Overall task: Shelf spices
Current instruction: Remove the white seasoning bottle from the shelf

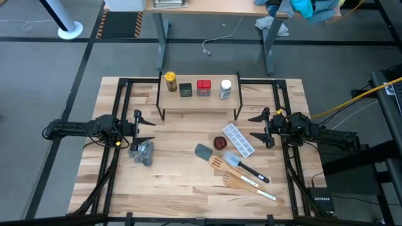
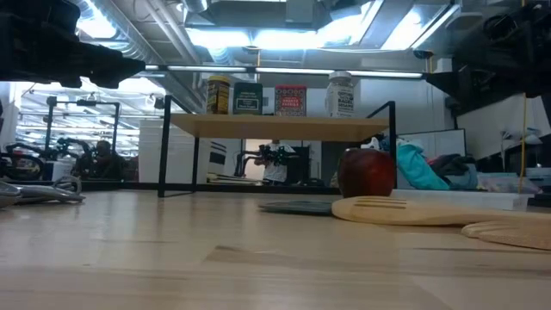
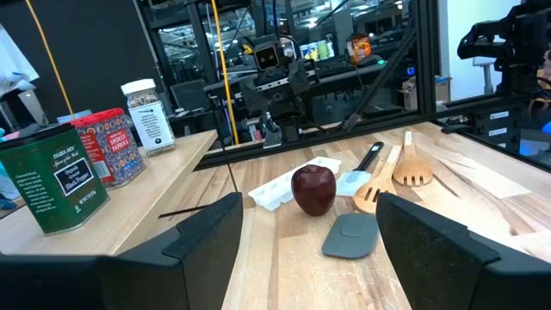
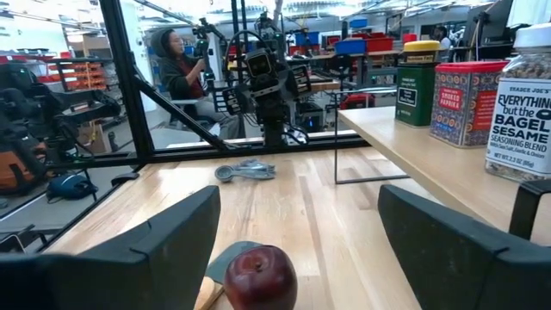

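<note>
Four spices stand in a row on their bases on the shelf's light wooden top (image 1: 200, 103), at the far middle of the table. From left to right they are a yellow-lidded amber jar (image 1: 170, 81), a dark square tin (image 1: 185, 90), a red square tin (image 1: 203, 88) and a white-capped jar (image 1: 225, 88). The shelf rests on thin black legs (image 2: 161, 151). My left gripper (image 1: 143, 128) hovers open at the table's left, pointing level toward the right. My right gripper (image 1: 256, 127) hovers open at the table's right, facing it. Neither has anything between its fingers.
Grey measuring spoons (image 1: 142, 152) lie near the left gripper. Between the grippers and toward the near right lie a dark red apple-shaped thing (image 1: 219, 143), a white ice tray (image 1: 239, 139), a grey spatula (image 1: 204, 152) and wooden utensils (image 1: 239, 181). A person (image 4: 176, 60) sits beyond the table.
</note>
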Controlling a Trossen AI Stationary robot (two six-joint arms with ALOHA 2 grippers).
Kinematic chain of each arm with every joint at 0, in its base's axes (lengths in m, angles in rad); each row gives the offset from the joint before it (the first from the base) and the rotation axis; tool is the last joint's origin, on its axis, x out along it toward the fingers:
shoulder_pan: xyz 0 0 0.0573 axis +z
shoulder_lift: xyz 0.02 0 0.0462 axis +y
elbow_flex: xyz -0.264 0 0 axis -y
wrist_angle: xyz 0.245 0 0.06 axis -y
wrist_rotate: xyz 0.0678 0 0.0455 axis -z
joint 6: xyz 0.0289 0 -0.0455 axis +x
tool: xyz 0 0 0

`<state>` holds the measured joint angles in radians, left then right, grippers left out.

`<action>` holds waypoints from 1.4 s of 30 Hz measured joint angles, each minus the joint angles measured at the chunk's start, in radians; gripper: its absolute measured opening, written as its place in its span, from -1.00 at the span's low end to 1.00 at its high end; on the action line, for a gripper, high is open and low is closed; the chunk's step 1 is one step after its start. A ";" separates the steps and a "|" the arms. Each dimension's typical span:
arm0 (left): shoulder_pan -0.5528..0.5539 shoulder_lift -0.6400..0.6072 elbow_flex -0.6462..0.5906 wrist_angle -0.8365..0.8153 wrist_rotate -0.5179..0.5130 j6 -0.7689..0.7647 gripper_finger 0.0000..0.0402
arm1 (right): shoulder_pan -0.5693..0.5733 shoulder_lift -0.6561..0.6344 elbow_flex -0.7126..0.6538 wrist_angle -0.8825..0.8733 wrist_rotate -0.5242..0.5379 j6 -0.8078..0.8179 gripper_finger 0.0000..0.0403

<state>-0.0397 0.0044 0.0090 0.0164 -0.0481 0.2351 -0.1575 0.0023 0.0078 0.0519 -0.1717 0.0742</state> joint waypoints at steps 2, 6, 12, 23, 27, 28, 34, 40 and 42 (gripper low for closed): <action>0.000 0.000 0.000 0.000 0.000 0.000 0.30 | 0.000 0.000 0.000 0.002 -0.004 0.003 0.61; 0.000 0.000 0.000 0.000 0.000 0.000 0.30 | 0.000 0.000 0.000 0.004 -0.004 0.063 0.61; 0.000 0.000 0.000 0.000 0.000 0.060 0.30 | 0.000 0.000 0.000 0.004 -0.002 0.138 0.61; 0.000 0.000 0.000 0.049 0.000 -0.084 0.30 | 0.000 0.002 0.000 0.076 0.162 0.175 0.61; 0.000 0.000 0.000 0.092 -0.007 -0.195 0.30 | 0.000 0.020 0.000 0.209 0.141 0.139 0.61; 0.000 0.000 0.000 0.114 -0.014 -0.223 0.30 | 0.000 0.028 0.003 0.234 0.132 0.123 0.61; 0.000 0.000 0.000 0.220 -0.033 -0.243 0.30 | 0.000 0.139 0.078 0.245 0.139 0.015 0.61; 0.001 0.000 0.000 0.229 -0.047 -0.232 0.30 | 0.000 0.370 0.216 0.230 0.189 -0.165 0.61; 0.001 0.000 0.000 0.224 -0.047 -0.228 0.30 | 0.000 0.450 0.277 0.205 0.224 -0.223 0.61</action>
<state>-0.0383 0.0044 0.0090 0.2405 -0.0948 0.0070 -0.1577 0.4518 0.2851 0.2572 0.0527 -0.1491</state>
